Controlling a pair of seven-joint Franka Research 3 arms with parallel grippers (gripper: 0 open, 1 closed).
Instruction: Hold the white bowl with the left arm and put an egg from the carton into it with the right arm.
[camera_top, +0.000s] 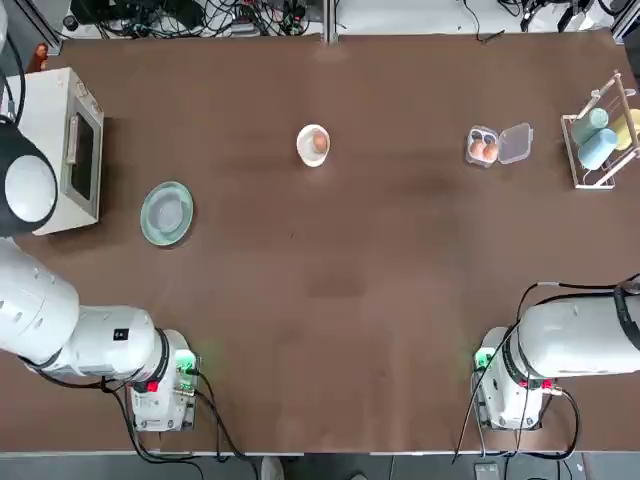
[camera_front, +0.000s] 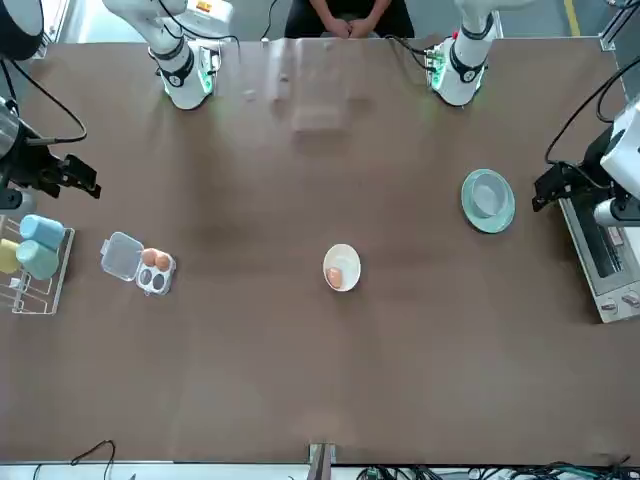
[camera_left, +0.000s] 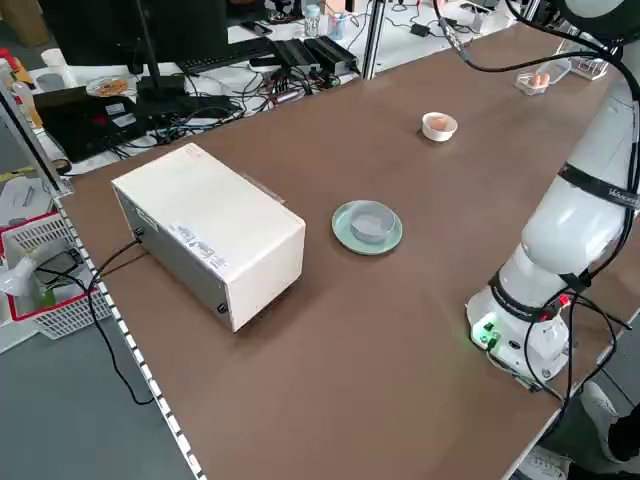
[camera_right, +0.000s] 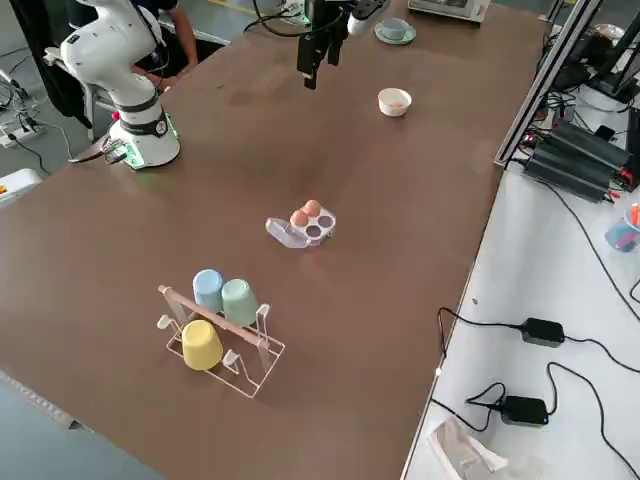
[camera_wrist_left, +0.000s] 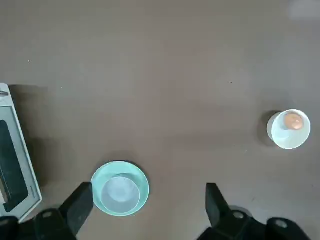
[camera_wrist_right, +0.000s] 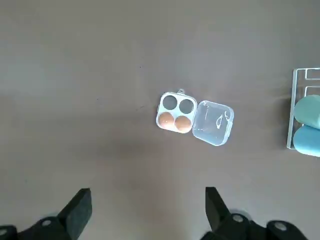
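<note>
left arm: near left, reaching along the left edge by the white oven (camera_top: 88, 150); idle look
left gripper (camera_wrist_left: 150, 187): raised at far left, fingers spread, nothing between; beyond it the green dish (camera_top: 152, 228)
right arm: near right, base at table edge; idle look
right gripper (camera_wrist_right: 150, 191): raised at far right, on the wire rack's (camera_top: 592, 187) side, fingers spread, empty
white bowl (camera_top: 304, 153): far, about mid-table, upright, no gripper on it
egg (camera_top: 319, 142): inside bowl, lying toward its right wall; 1 only
carton (camera_top: 473, 160): far right, well apart from bowl, lid open to the right; 2 carton eggs (camera_wrist_right: 183, 123) in 4 cups, other 2 cups bare
key relation: carton lies on the right gripper's side; bowl sits between the 2 arms, off to the carton's left
status: 1 egg in bowl, looks done, judgement
next: probably none; both arms should stay clear of the bowl
risk: bumping bowl could roll egg
</note>
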